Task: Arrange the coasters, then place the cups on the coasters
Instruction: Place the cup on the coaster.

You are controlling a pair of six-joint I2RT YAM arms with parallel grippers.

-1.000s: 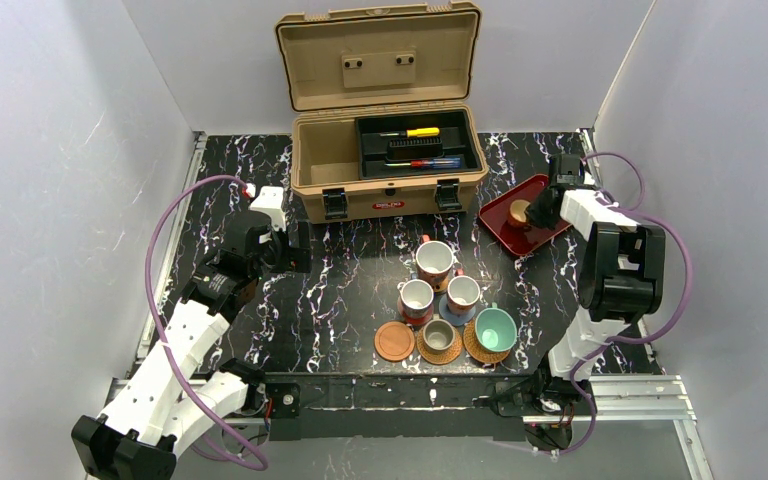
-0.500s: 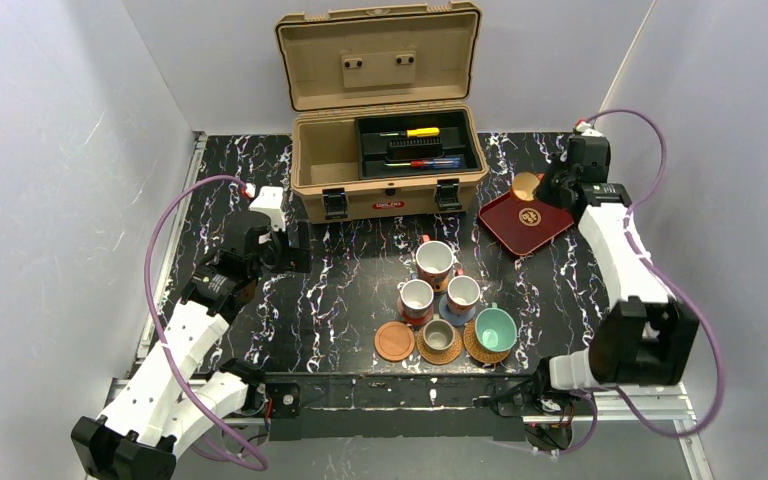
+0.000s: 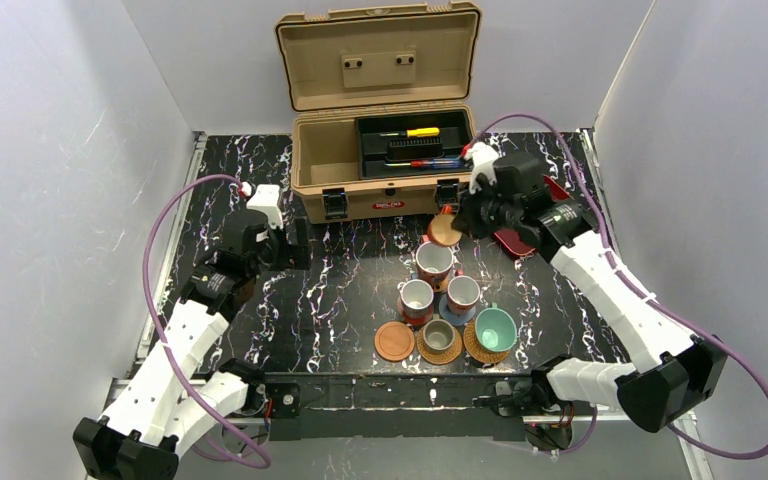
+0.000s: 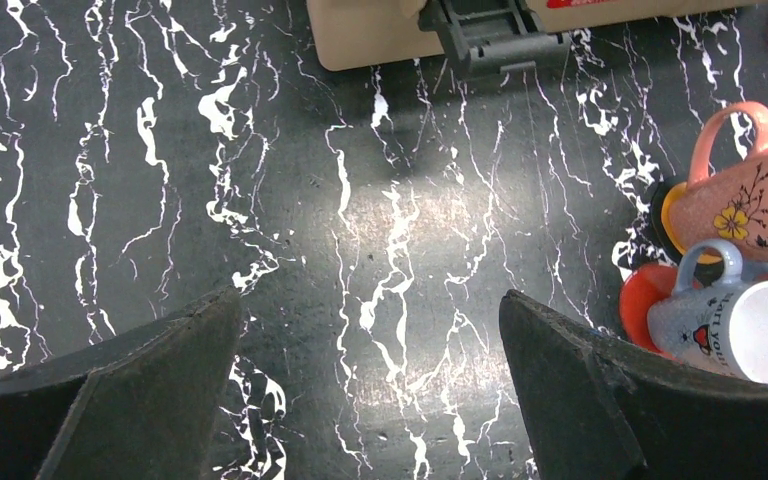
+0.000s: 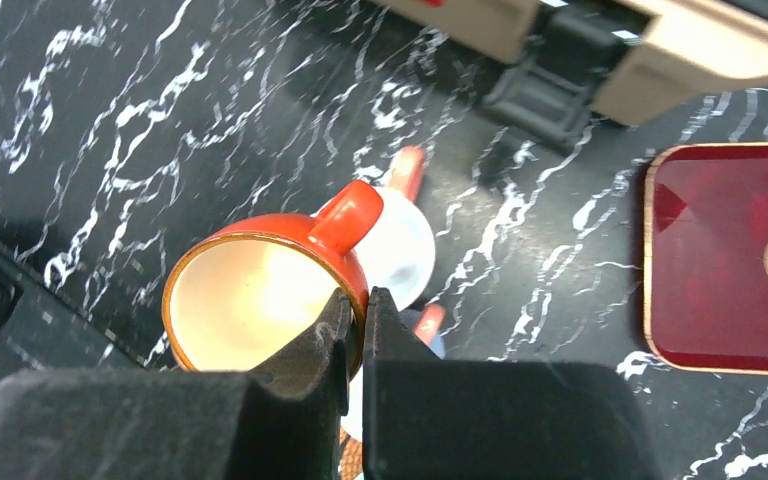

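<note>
Two arms reach over the black marbled worktop [image 3: 340, 290], with an open tan toolbox [image 3: 385, 150] at its far edge. At left, the left end effector [image 3: 295, 245] hangs spread wide, holding nothing. The right end effector [image 5: 357, 300] pinches the orange cup [image 5: 250, 300] by its rim, aloft over the five cups [image 3: 416, 297] clustered near centre. One wooden coaster [image 3: 395, 341] lies bare at the cluster's near left.

This looks like a robotics lab cell: plain white panels [image 3: 60, 200] box in a black marbled table [image 3: 350, 260] edged with aluminium rails [image 3: 192, 160]. Two cabled robot arms, the left arm [image 3: 185, 340] and the right arm [image 3: 610, 290], are bolted at six o'clock. An open tan toolbox [image 3: 385, 130] sits at twelve.
</note>
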